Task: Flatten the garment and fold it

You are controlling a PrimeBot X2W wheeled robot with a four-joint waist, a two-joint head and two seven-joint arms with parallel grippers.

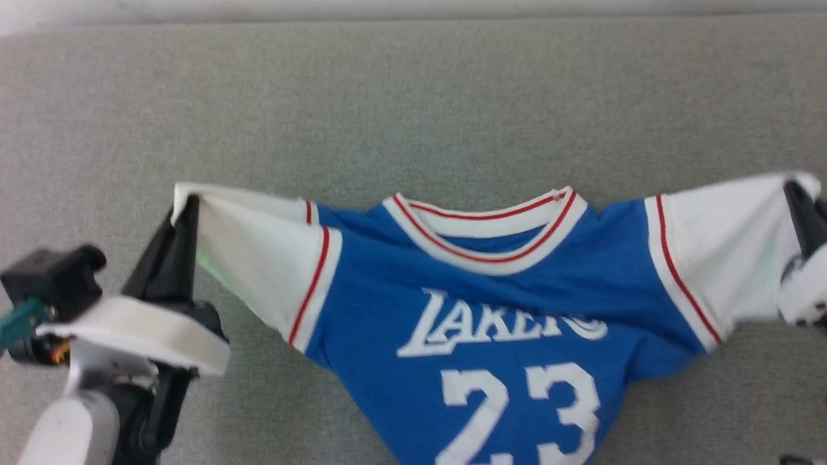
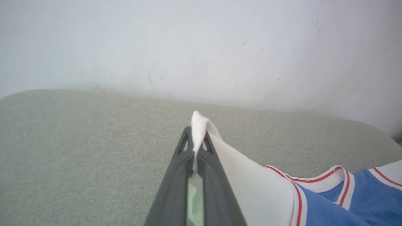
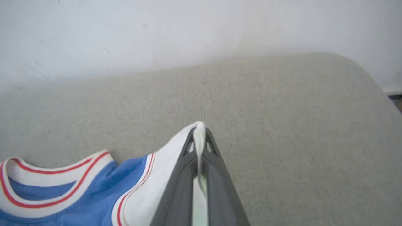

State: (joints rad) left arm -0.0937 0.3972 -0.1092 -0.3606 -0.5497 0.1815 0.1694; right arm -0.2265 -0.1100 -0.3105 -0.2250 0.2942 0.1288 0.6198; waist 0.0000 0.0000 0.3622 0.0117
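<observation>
The garment [image 1: 504, 310] is a royal-blue jersey with white sleeves, red-and-white trim, white lettering and a large 23, stretched sideways over the grey cushion. My left gripper [image 1: 187, 210] is shut on the tip of its left white sleeve [image 1: 258, 252]. My right gripper [image 1: 798, 194] pinches the tip of the right sleeve [image 1: 723, 245] at the frame's right edge. In the left wrist view the dark fingers [image 2: 176, 175] clamp white cloth [image 2: 198, 128]. The right wrist view shows the same grip, fingers [image 3: 220, 175] closed on the sleeve hem [image 3: 199, 131]. The jersey's bottom hem is out of view.
The grey fabric cushion [image 1: 413, 103] spreads wide behind and beside the jersey. A white wall [image 2: 201, 47] rises behind it. The cushion's rounded right corner [image 3: 361, 69] drops off near the right gripper.
</observation>
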